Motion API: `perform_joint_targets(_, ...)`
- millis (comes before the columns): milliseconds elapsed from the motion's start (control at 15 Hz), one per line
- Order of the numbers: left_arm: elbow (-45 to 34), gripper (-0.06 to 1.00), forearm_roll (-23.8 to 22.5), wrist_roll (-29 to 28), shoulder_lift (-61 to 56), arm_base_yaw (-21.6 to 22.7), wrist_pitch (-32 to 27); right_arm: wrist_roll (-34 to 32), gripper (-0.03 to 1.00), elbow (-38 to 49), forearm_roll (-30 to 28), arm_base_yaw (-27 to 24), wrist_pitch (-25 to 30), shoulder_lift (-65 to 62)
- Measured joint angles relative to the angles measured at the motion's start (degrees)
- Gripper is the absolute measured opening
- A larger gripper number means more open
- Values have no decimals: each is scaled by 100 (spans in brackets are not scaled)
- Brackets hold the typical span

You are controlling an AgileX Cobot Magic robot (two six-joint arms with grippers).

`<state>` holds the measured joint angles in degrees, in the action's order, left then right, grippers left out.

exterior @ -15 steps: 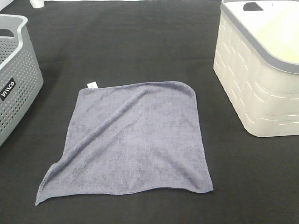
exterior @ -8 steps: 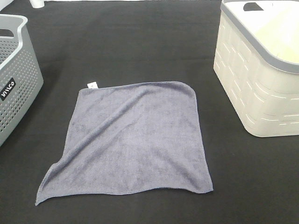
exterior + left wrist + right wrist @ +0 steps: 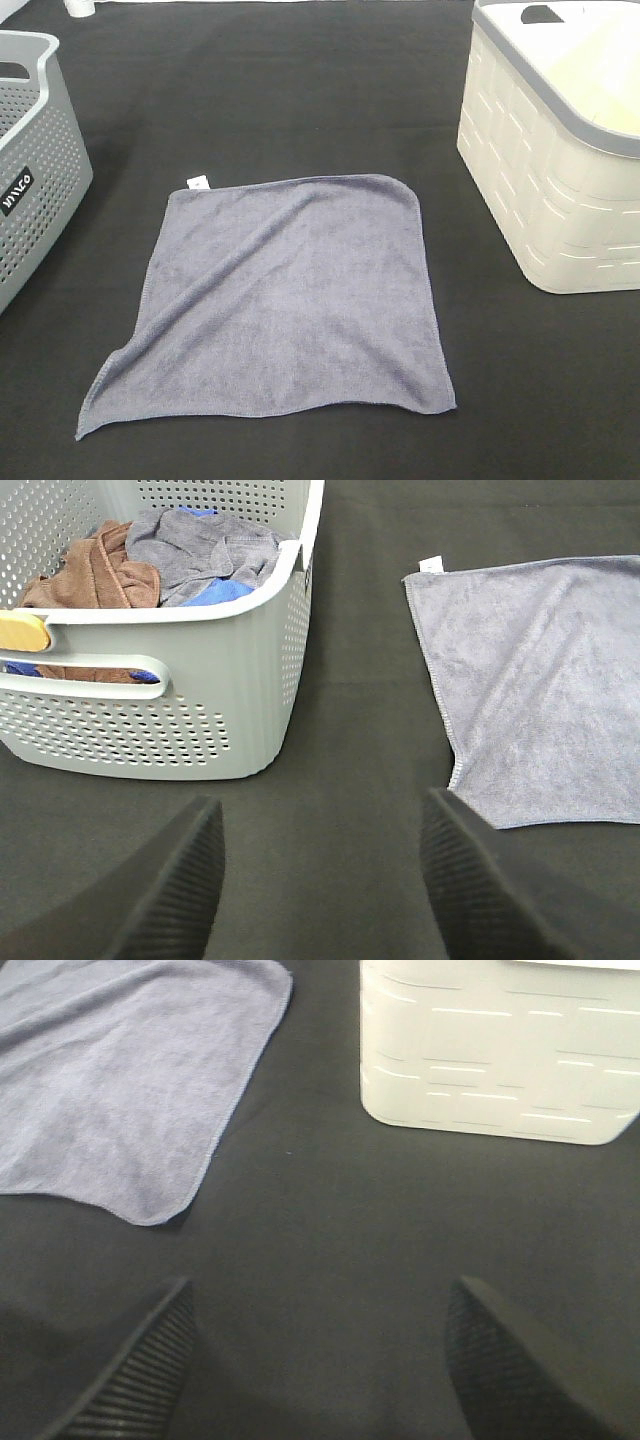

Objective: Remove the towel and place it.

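Both my sets of fingers [image 3: 320,880] [image 3: 315,1360] hang spread and empty over the table [image 3: 300,90] while the towel [image 3: 280,300] lies flat between the baskets, so a shallow pinch could just drag or bunch it.

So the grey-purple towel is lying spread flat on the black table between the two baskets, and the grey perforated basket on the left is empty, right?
Not quite. The towel does lie flat between the baskets, but the grey perforated basket is not empty: the left wrist view shows brown, grey and blue cloths bunched inside it.
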<state>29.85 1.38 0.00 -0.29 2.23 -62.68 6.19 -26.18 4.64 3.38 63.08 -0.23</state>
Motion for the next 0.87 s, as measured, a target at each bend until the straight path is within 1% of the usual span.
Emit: perform_joint_targets(867, 0, 55, 0, 0, 0, 0, 0, 0, 69, 0, 74, -46, 0, 0)
